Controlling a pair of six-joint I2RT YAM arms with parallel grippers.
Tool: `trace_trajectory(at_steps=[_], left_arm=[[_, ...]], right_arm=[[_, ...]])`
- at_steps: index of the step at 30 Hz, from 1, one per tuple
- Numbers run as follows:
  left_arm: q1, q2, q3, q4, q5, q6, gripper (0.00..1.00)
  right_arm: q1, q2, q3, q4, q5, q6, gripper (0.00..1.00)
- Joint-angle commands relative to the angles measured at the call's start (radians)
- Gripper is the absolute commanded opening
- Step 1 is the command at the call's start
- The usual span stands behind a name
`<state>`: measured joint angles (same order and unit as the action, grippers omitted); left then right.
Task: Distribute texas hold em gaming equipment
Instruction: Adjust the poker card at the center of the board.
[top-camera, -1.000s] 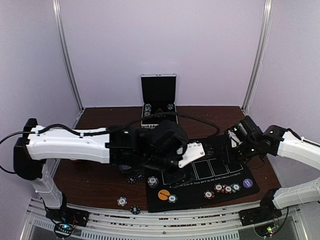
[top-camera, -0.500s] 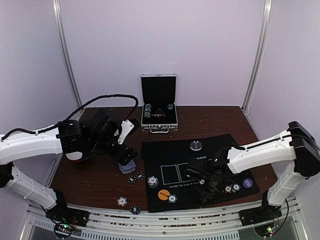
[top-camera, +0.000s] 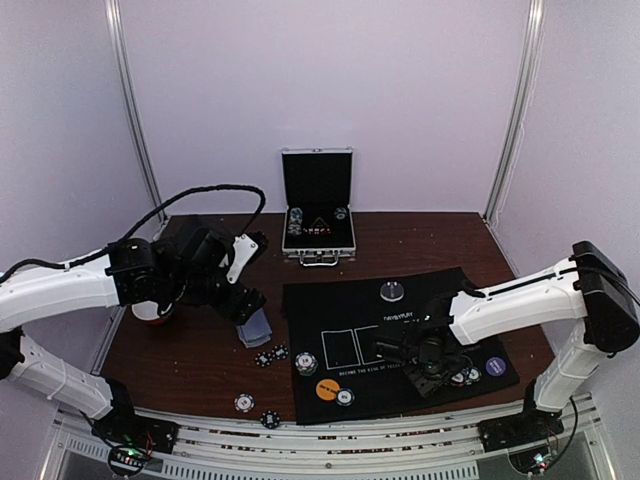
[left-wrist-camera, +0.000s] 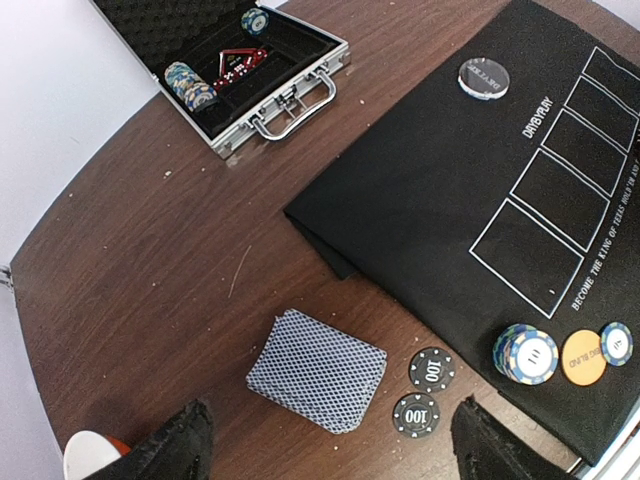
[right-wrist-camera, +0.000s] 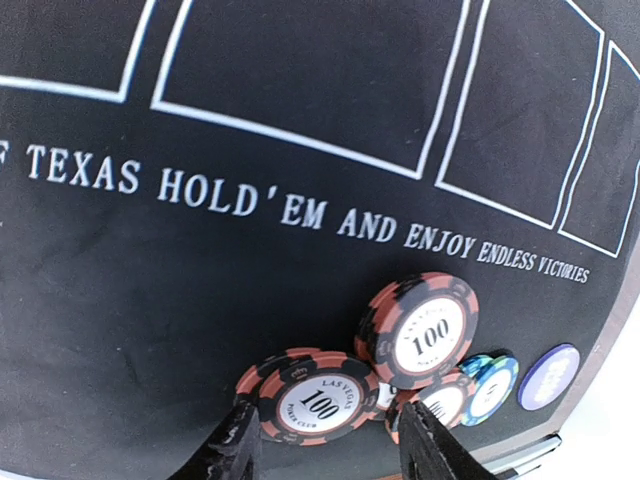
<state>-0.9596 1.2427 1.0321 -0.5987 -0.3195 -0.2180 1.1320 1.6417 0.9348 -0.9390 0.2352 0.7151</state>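
**Left hand off the cards, right hand closing round a red chip**

In the last second both my arms have changed places of work. My left arm lay stretched across the black mat (top-camera: 330, 305). It is now back over the bare wood of the table (left-wrist-camera: 150, 250) on the left. My left gripper (left-wrist-camera: 332, 425) hangs above the deck of cards (left-wrist-camera: 318, 370) with its fingers (left-wrist-camera: 190, 445) spread wide, wider than a moment ago, and nothing between them. The deck lies flat just off the mat's left edge, with two black chips (left-wrist-camera: 432, 369) beside it. I take that as the deck put down and let go. It is not dealt: the card boxes printed on the mat that I can see are bare.

My right arm has swung in from the far right to the near right part of the mat. My right gripper (right-wrist-camera: 330, 430) sits low over a cluster of red chips (right-wrist-camera: 418, 330). Its fingers (right-wrist-camera: 228, 455) stand on either side of the nearest red chip (right-wrist-camera: 318, 405), narrower than before and drawing in. I cannot tell whether the pads touch it yet, and the chip lies flat on the mat. A blue chip (right-wrist-camera: 490, 385) and the purple disc (right-wrist-camera: 548, 376) lie just beyond.

So the cards are parked and this chip looks like my next piece to hand out. The stack of blue chips (left-wrist-camera: 527, 353) and orange disc (left-wrist-camera: 583, 357) sit at the mat's near left, the silver disc (left-wrist-camera: 484, 78) at its far edge. More chips wait in the open case (left-wrist-camera: 250, 70), so much is left.
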Motion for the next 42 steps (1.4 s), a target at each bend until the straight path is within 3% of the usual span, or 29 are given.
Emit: trace_trajectory(at_steps=[1,13,16,20,25,34,38,42], left_arm=[[0.010,-0.007,-0.007,0.039,-0.010,0.031,0.85],[0.063,-0.011,-0.031,0.023,0.021,-0.010,0.85],[0.084,-0.011,-0.033,0.019,-0.033,-0.050,0.87],[0.126,-0.017,-0.036,0.021,-0.122,-0.146,0.91],[0.190,-0.026,-0.079,0.061,-0.064,-0.235,0.95],[0.302,-0.006,-0.197,0.191,0.096,-0.380,0.96],[0.335,0.020,-0.249,0.194,0.072,-0.444,0.87],[0.355,0.026,-0.321,0.217,0.063,-0.491,0.78]], right_arm=[[-0.013,-0.031,0.015,-0.036,0.042,0.003,0.50],[-0.035,-0.144,0.190,-0.033,-0.068,-0.108,0.61],[-0.086,-0.196,0.225,-0.018,-0.069,-0.143,0.64],[-0.200,-0.251,0.267,0.041,-0.082,-0.183,0.66],[-0.226,-0.277,0.355,0.215,-0.089,-0.267,0.69],[-0.203,-0.065,0.485,0.426,-0.049,-0.230,0.68],[-0.157,0.094,0.556,0.510,-0.037,-0.197,0.63],[-0.109,0.332,0.772,0.476,-0.007,-0.219,0.56]])
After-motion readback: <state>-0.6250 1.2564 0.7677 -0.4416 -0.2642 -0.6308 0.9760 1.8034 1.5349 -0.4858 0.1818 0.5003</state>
